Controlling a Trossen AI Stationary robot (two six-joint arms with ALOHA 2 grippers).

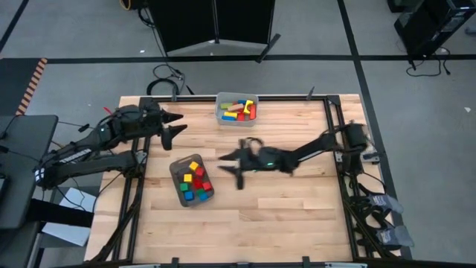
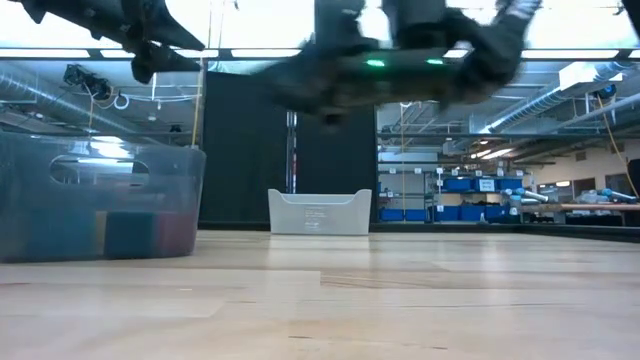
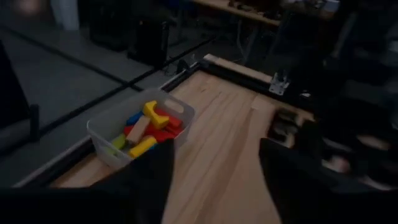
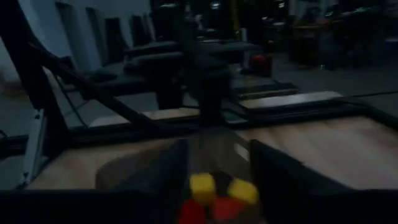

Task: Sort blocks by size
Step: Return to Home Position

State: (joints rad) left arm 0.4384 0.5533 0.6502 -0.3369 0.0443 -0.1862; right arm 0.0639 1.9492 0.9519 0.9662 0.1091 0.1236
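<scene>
the left gripper hangs over the table's far left part, pointing toward the light bin, its jaws spread wide with nothing between them. in the left wrist view its dark fingers stand well apart, with the bin beyond them.

nearer the camera side and a little to the right sits the dark tray, turned at a slight angle to the table's edge. it holds the small cubes, red, yellow, blue and green, packed close together.

at the far edge, near the middle, is the light bin, its long side along the table edge. in it lie the longer bars, red, yellow, blue, green and plain wood, heaped with their long axes crossing at mixed angles; one wooden bar lies slanted across the pile.

the right gripper is above the table just right of the tray, pointing at it, jaws wide and empty. its wrist view shows a yellow cube and red ones below the gap.
</scene>
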